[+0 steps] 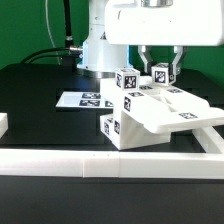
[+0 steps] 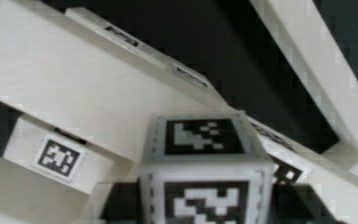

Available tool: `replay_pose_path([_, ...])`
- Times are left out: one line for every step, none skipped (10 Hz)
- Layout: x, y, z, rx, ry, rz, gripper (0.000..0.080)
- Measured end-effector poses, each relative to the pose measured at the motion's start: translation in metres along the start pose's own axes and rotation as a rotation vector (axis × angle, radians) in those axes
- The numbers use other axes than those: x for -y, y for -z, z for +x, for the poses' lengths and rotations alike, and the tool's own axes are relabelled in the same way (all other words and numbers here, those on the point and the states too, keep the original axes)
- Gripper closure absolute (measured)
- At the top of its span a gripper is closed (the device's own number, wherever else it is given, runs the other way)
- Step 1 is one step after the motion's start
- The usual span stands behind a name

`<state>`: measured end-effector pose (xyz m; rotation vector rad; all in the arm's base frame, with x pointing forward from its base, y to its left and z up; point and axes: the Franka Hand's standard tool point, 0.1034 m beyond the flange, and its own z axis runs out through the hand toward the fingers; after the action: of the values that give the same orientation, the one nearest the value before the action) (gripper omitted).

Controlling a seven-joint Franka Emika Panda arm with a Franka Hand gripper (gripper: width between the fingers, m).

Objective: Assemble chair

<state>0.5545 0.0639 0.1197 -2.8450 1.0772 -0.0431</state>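
Note:
The partly built chair (image 1: 150, 118) is glossy white, with a slanted seat panel and tagged blocks, and sits at the table's middle. A small tagged cube sits on top of it. My gripper (image 1: 160, 69) hangs just over the chair's far side, shut on a small white tagged chair piece (image 1: 160, 76). In the wrist view that piece (image 2: 202, 150) fills the space between my dark fingers (image 2: 126, 203), and my gripper (image 2: 202, 207) is clamped on its sides. White chair panels (image 2: 105, 90) lie below it.
The marker board (image 1: 85, 100) lies flat on the black table at the exterior view's left, behind the chair. A long low white border wall (image 1: 100, 165) runs along the front, with a short piece (image 1: 4, 125) at the left edge. The arm's white base (image 1: 100, 50) stands at the back.

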Motion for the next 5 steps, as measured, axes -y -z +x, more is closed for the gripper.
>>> replay_pose_path([0.0003,-0.0001,-0.0003,0.002,-0.056,0.003,0.0515])
replay_pose_path([0.0008,-0.0001,-0.0008,0.004,-0.121,0.005,0.0515])
replay_pose_path([0.001,-0.0002,-0.0011,0.004,-0.178,0.005,0.0515])
replay_pose_path([0.0012,-0.0003,-0.0013,0.005,-0.218,0.006,0.0515])
replay_pose_path([0.002,-0.0004,-0.0022,0.01,-0.318,0.009,0.0515])
